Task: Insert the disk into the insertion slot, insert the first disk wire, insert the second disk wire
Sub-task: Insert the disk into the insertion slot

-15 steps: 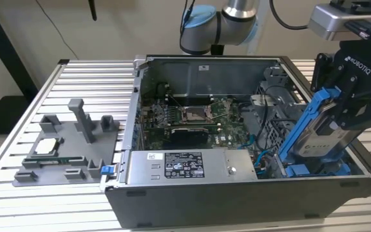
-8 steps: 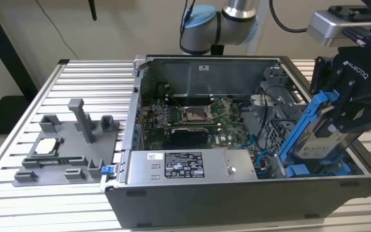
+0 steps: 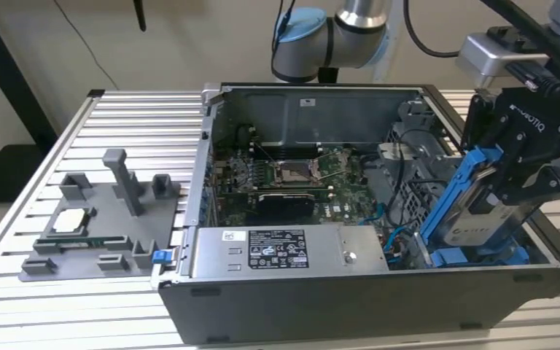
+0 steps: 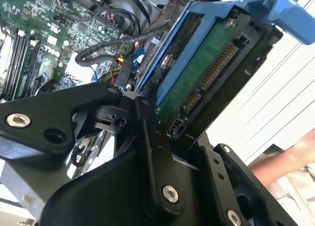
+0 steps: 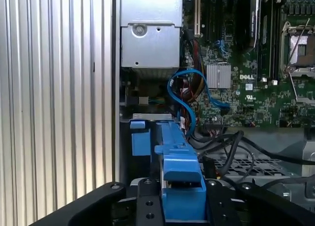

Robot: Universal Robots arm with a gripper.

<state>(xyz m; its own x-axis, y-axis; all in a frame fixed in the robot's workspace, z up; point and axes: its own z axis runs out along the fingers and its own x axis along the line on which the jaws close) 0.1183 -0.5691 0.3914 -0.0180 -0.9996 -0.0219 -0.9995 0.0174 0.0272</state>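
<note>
Both fingers [image 4: 147, 137] were closed on blue frame of disk [image 3: 483, 219], clamped across its upper half. The gripper [image 3: 528, 182] carried nothing else. Disk's long axis stood steeply tilted: lower end down at insertion slot [image 3: 418, 197], upper end leaning away from power-supply box [image 3: 280, 251]. Disk hung near power-supply box, on exterior view's right of it. Not lying flat, so judged not seated. In second wrist view, connector edge faced gripper. Blue cable [image 5: 184, 100] lay loose between power-supply box and disk, apparently unplugged.
</note>
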